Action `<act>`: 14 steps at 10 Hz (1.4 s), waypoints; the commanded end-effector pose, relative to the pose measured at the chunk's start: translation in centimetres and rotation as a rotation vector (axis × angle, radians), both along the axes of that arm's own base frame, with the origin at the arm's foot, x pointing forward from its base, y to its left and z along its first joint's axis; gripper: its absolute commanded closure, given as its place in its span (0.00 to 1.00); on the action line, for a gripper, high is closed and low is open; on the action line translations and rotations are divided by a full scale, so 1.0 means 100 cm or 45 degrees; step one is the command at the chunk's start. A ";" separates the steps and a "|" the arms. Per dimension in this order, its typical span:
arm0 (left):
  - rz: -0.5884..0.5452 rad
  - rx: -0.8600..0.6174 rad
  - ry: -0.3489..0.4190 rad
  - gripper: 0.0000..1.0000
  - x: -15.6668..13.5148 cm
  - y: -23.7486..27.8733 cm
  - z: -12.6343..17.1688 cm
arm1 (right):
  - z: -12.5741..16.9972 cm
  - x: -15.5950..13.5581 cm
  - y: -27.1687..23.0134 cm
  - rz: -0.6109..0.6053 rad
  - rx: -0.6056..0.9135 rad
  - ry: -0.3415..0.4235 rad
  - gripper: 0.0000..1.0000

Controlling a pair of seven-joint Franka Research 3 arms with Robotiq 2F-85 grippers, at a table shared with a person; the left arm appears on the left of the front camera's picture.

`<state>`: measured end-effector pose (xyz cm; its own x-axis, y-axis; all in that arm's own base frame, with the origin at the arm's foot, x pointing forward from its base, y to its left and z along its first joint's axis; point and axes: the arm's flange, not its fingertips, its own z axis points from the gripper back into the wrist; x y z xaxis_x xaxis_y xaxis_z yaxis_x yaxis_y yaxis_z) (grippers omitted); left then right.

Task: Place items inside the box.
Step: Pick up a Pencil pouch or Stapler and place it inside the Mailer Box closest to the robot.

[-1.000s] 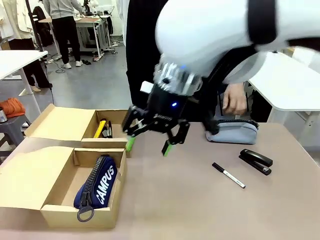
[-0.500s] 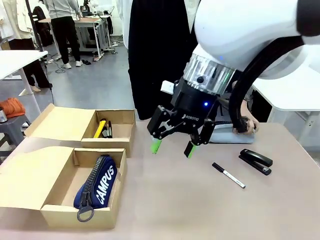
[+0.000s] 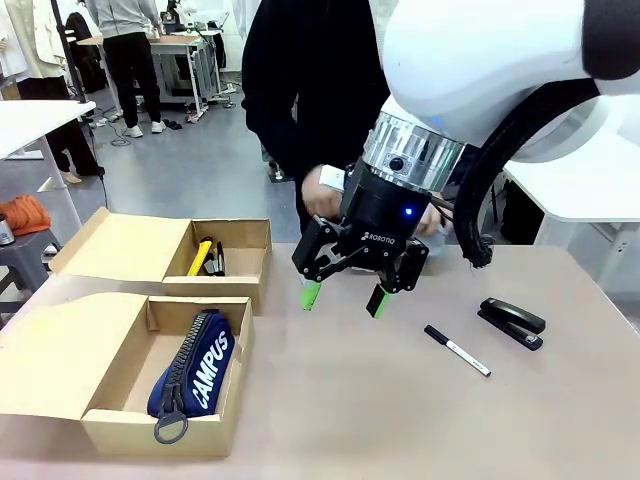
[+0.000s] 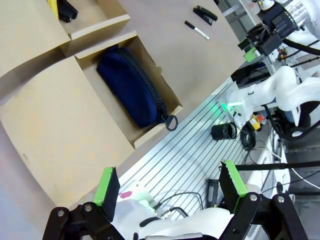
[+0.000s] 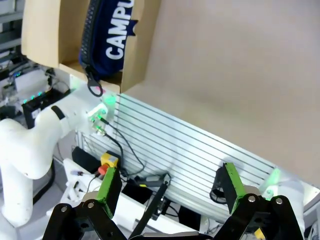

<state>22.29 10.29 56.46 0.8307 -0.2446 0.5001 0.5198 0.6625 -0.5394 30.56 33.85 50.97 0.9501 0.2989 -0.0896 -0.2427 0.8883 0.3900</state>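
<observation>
Two open cardboard boxes stand at the table's left. In the near box (image 3: 120, 425) lies the navy "CAMPUS" pouch (image 3: 195, 365). The far box (image 3: 245, 235) holds a yellow utility knife (image 3: 199, 257) beside a black item (image 3: 217, 262). A black-and-white marker pen (image 3: 457, 350) and a black stapler (image 3: 512, 322) lie on the table at the right. My right gripper (image 3: 343, 297) hangs open and empty above the table's middle, right of the boxes. From the right wrist, that gripper (image 5: 170, 185) looks past the pouch (image 5: 112, 35). My left gripper (image 4: 171, 182) is open and empty, high up off to the side of the near box (image 4: 60, 115) and pouch (image 4: 131, 86).
A person in black stands at the far side, one hand (image 3: 320, 192) behind my right wrist. White tables stand at far left and far right. Bare tabletop (image 3: 400, 420) lies in front of the marker. The robot's metal base (image 5: 190, 150) runs along the table's near edge.
My right gripper swung from beside the far box to the table's middle, staying open. The person leaned left, and the grey pouch at the back right is gone from its place.
</observation>
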 end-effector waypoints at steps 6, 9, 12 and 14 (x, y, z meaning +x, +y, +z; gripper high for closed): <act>0.009 -0.010 -0.012 0.00 0.000 -0.002 -0.001 | 0.009 0.006 -0.077 -0.165 0.142 -0.022 0.00; 0.009 -0.010 -0.012 0.00 0.000 -0.002 -0.001 | 0.024 -0.013 -0.197 -0.436 0.430 -0.083 0.00; 0.009 -0.010 -0.012 0.00 0.000 -0.002 -0.001 | -0.006 -0.034 -0.343 -0.761 0.888 -0.130 0.00; 0.009 -0.010 -0.012 0.00 0.000 -0.002 -0.001 | -0.059 -0.059 -0.406 -0.830 1.131 -0.088 0.00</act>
<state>22.31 10.30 56.45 0.8317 -0.2434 0.4990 0.5178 0.6642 -0.5391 28.31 -7.41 52.90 0.9238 -0.3809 -0.0387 0.1843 0.3540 0.9169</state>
